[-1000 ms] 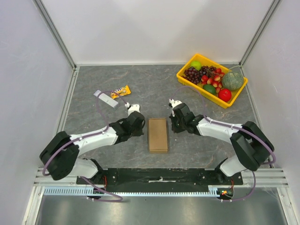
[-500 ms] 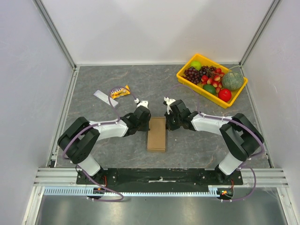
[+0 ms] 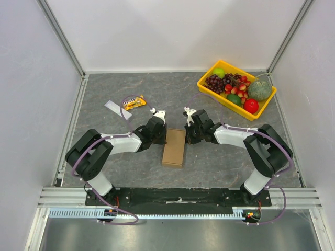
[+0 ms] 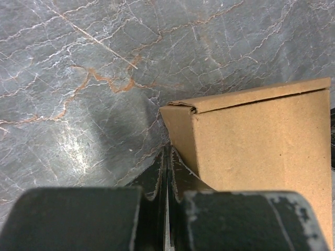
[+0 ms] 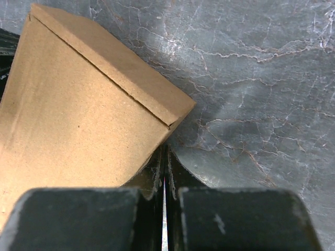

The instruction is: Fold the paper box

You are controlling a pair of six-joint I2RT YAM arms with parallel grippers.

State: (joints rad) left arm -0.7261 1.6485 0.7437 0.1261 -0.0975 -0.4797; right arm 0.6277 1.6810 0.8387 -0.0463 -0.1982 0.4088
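The paper box (image 3: 174,147) is a closed brown cardboard carton lying flat in the middle of the table, turned slightly off square. My left gripper (image 3: 165,136) is shut and empty, with its tips against the box's left side near the far corner. In the left wrist view the left gripper (image 4: 167,152) meets the box (image 4: 256,141) at its corner. My right gripper (image 3: 186,137) is also shut and empty, against the right side near the far corner. In the right wrist view the right gripper (image 5: 165,150) rests against the box's side at its corner.
A yellow tray (image 3: 226,104) of fruit stands at the back right. An orange snack wrapper (image 3: 134,102) and a grey strip (image 3: 113,106) lie at the back left. White walls with metal rails close in the table.
Both arms have swung inward until their shut tips reached the box's far corners. The box has turned a little, its near end shifting left.
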